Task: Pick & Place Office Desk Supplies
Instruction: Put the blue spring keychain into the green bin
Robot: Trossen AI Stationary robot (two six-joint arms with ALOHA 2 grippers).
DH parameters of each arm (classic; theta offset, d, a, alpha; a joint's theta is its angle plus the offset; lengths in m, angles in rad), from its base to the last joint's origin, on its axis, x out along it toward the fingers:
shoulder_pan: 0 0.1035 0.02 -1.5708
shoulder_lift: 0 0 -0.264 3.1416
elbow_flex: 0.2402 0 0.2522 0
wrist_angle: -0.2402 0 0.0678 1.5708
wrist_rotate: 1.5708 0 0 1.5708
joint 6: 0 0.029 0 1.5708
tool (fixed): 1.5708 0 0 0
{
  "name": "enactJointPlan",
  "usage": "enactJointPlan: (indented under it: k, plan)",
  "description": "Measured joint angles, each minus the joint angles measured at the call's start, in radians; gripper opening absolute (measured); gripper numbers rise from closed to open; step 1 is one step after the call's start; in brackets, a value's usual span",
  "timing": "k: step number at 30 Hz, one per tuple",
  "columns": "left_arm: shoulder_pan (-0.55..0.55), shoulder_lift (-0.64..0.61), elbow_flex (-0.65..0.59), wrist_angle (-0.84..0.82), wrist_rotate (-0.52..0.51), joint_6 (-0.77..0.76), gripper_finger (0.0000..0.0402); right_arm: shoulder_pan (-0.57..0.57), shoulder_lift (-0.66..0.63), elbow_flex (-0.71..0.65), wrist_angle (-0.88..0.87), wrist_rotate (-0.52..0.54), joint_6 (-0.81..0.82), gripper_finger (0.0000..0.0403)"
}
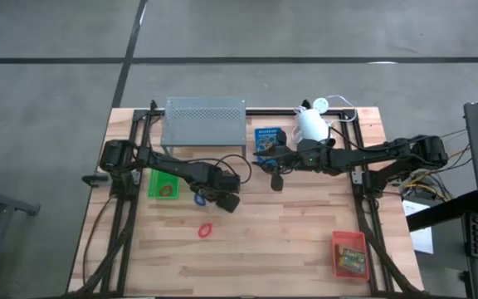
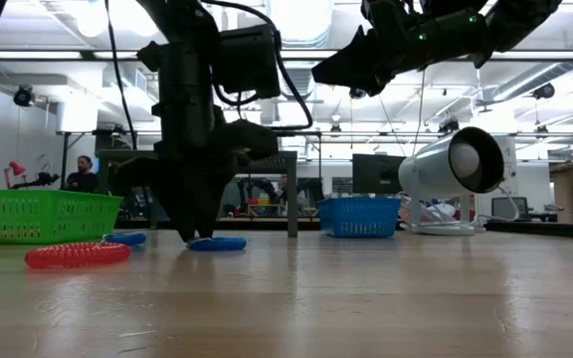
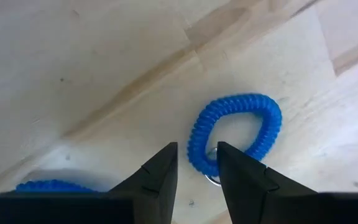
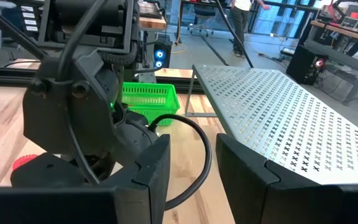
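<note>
A blue coiled loop (image 3: 235, 134) lies flat on the wooden table (image 1: 289, 241), near the green tray (image 1: 163, 183) on the left half. The left gripper (image 3: 196, 163) points down at it, its 2 dark fingers (image 3: 160, 171) parted by a narrow gap and straddling the near edge of the coil — nothing is clamped between them that can be made out. A 2nd blue loop (image 3: 51, 185) shows just beside that gripper, partly hidden by it. A red loop (image 1: 205, 229) lies apart, nearer the table's front edge.

The right gripper (image 4: 192, 168) hangs in the air above the middle of the table, near the blue tray (image 1: 268, 137); its jaws stand partly open and hold nothing. A red-orange tray (image 1: 349, 253) with printed card boxes in it sits at the front right corner. Behind are the grey perforated shelf (image 1: 204, 120) and the white lamp (image 1: 311, 124) — both at the table's back edge.
</note>
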Motion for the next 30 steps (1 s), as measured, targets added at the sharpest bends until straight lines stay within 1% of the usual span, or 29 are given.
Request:
enactJointPlan:
  k: [14, 21, 26, 30]
  plan:
    - [0.001, -0.003, 0.000, -0.005, -0.010, -0.008, 0.0118, 0.000, 0.000, 0.000, 0.000, 0.000, 0.000, 0.0127]
    - [-0.015, -0.003, 0.000, 0.011, -0.067, -0.033, 0.0118, 0.000, 0.000, 0.000, 0.000, 0.000, 0.000, 0.0127]
    - [-0.021, -0.003, -0.002, 0.018, -0.068, -0.036, 0.0118, 0.000, 0.000, 0.000, 0.000, 0.000, 0.000, 0.0127]
    - [-0.022, -0.003, -0.033, 0.038, -0.056, -0.061, 0.0118, 0.000, 0.000, 0.000, 0.000, 0.000, 0.000, 0.0127]
